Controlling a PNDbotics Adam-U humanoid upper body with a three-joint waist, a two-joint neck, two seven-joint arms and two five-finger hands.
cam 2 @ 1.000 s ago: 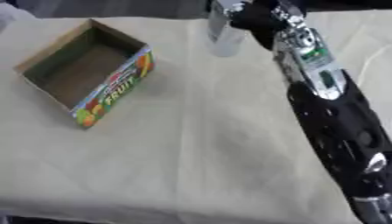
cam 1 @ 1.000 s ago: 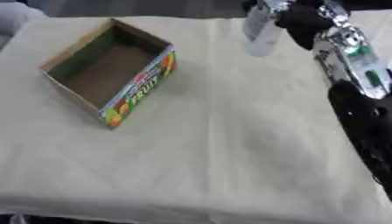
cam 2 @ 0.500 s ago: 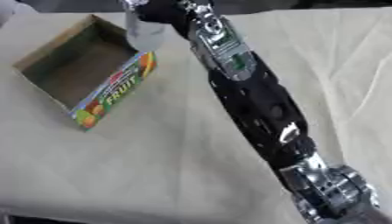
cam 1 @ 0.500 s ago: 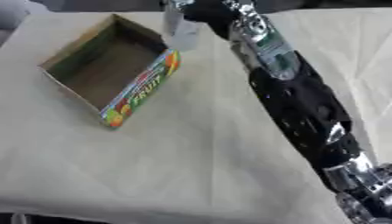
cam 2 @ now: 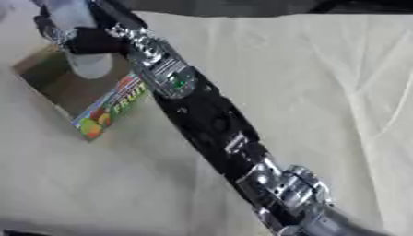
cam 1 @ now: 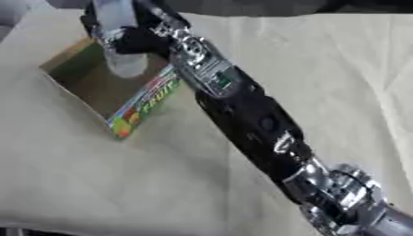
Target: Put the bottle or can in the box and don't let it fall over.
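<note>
Cardboard box (cam 1: pixel 121 99), open-topped with a plain brown inside and a bright fruit-printed side, lies on the creased cream cloth (cam 1: pixel 322 69). The right hand (cam 1: pixel 133 39), black with silver joints, has its fingers curled round a pale, see-through bottle (cam 1: pixel 121 50) held upright over the box's opening. Half a second ago the bottle hung by the box's right corner; now it is above the inside.

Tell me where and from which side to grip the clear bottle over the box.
Grip the bottle round its middle from the right, as the right hand does now: it hangs roughly upright over the cardboard box, so a side grip should leave its base free to land.
</note>
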